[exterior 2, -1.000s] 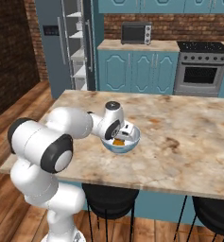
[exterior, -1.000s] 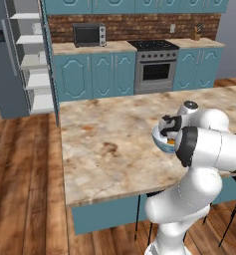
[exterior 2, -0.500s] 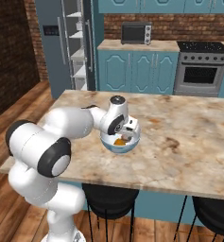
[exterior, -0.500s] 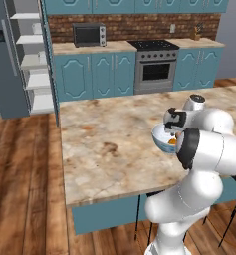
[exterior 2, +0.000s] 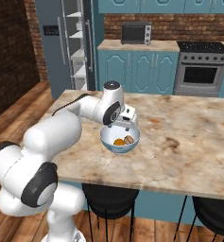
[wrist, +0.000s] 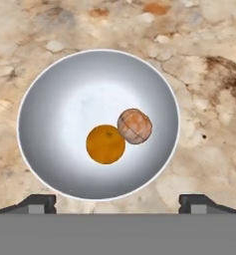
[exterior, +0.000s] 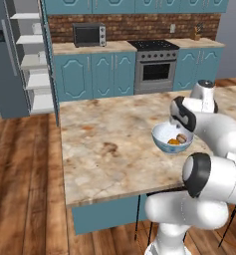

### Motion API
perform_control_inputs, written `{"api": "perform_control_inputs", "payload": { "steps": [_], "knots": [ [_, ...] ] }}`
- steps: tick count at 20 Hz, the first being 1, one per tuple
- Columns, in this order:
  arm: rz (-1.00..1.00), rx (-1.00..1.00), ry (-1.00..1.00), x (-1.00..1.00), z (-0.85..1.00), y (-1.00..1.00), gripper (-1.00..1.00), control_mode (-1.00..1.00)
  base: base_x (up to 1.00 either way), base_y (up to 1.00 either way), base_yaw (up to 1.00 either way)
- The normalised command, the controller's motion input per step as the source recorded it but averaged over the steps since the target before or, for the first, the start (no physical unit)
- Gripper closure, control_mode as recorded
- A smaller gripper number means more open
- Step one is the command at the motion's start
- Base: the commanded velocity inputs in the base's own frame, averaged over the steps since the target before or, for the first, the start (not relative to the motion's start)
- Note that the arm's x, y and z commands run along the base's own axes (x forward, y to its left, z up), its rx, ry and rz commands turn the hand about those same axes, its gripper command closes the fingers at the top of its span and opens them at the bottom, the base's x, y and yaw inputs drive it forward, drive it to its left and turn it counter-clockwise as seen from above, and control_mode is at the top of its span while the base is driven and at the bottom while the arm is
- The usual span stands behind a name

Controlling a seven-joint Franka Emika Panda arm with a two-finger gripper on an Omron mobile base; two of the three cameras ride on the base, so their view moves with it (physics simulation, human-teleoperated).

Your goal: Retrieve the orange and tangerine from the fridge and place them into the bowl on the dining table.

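Observation:
The bowl stands on the dining table, white inside and light blue outside. In it lie the bright orange and, touching it, the duller brownish tangerine. My gripper hangs straight above the bowl, open, its fingertips wide apart with nothing between them. From the left base the hand sits just over the bowl with the orange and tangerine inside. The right base view shows the same: gripper, bowl, orange, tangerine. The fridge stands with a door open.
The marbled dining table stretches wide around the bowl. Behind it run teal cabinets with a microwave and a steel oven. The fridge's white shelves show at the back left. Black stools stand under the table's near edge.
The jaws have spread from nearly closed to wide open, and the hand has lifted a little out of the bowl. Both fruits now lie free in the bowl.

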Motion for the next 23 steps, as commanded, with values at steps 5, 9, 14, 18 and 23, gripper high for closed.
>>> {"api": "perform_control_inputs", "payload": {
  "steps": [5,9,14,18,23],
  "knots": [
    [0.01,-0.07,0.00,-0.81,0.47,0.16,-1.00,-1.00,0.00,0.00,0.00],
    [0.05,-0.09,-0.02,-0.96,0.34,0.19,-1.00,-1.00,0.00,0.00,0.00],
    [0.09,-0.11,-0.06,-0.99,0.26,0.25,-1.00,-1.00,0.00,0.00,0.00],
    [0.12,-0.08,-0.12,-0.93,0.20,0.31,-1.00,-1.00,0.00,0.00,0.00],
    [0.14,-0.04,-0.16,-0.89,0.22,0.31,-1.00,-1.00,0.00,0.00,0.00]
  ]
}}
